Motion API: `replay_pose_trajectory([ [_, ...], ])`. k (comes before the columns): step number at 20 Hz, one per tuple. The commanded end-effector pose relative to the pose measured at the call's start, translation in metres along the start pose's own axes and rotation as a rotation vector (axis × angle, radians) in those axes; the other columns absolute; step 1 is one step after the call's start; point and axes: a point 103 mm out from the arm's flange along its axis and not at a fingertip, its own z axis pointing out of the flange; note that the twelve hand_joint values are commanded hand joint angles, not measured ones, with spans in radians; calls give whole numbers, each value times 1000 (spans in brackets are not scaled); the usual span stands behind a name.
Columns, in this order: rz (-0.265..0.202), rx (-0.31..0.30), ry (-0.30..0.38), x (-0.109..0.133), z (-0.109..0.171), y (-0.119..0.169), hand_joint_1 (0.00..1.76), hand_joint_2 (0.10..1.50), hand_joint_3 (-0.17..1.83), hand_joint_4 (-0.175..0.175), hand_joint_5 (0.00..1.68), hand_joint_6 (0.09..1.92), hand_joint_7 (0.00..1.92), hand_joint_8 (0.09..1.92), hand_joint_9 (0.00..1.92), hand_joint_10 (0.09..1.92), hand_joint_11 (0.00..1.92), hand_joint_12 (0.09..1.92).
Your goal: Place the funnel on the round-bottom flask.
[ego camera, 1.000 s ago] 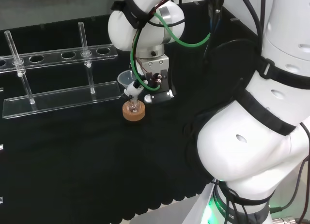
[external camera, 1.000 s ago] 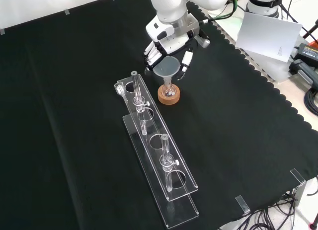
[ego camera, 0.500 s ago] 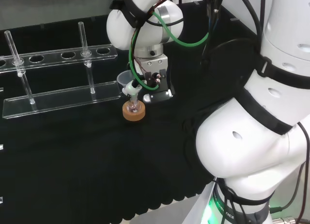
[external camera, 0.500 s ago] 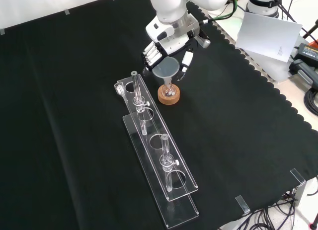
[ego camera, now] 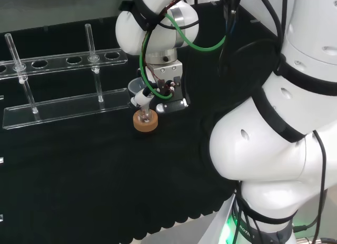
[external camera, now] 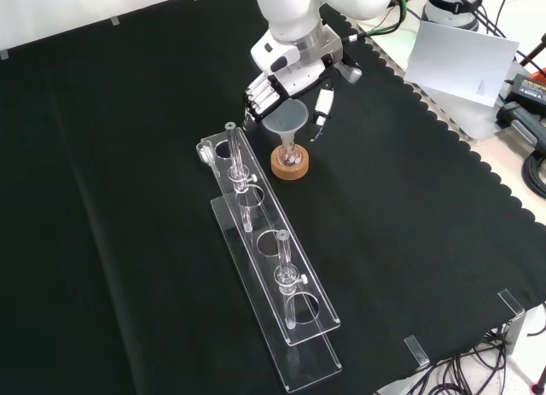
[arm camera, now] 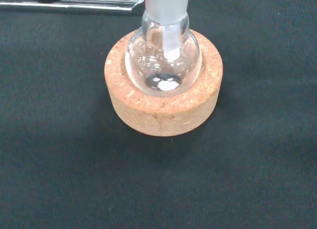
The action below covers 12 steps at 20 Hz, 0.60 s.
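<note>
1. The clear acrylic tube rack (external camera: 273,284) lay nearest in the front view.
2. The clear round-bottom flask (arm camera: 163,61) sat upright in its cork ring stand (external camera: 290,163), because a round bottom cannot stand alone.
3. The grey plastic funnel (external camera: 285,119) stood with its stem in the flask's neck.
4. The black and white hand (external camera: 275,86) sat just behind the funnel, fingers relaxed and apart, seemingly having let go.

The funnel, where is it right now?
In the front view the funnel sits in the round-bottom flask on its cork ring, right of the rack.

In the front view the round-bottom flask (external camera: 290,156) sits in a cork ring (external camera: 290,165), funnel (external camera: 286,119) in its neck, just right of the test-tube rack (external camera: 269,267), below the hand (external camera: 286,79).
</note>
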Motion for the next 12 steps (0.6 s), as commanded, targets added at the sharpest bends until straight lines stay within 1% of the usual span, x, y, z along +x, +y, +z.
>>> replay_pose_trajectory([
  [1,-18,0,28,-6,4,-1,571,826,-162,-72,156,87,0,378,120,829,162,1470],
  [4,-23,-28,37,-7,1,-4,541,802,-147,-69,115,87,0,240,42,853,140,1486],
  [6,-28,-55,46,-8,-1,-6,530,791,-137,-69,69,87,0,114,10,807,120,1496],
  [7,-31,-63,48,-9,-2,-7,526,788,-132,-69,52,87,0,87,4,779,111,1501],
  [12,-64,-157,86,-13,-18,-16,506,773,-115,-71,2,87,0,87,0,694,98,1518],
])
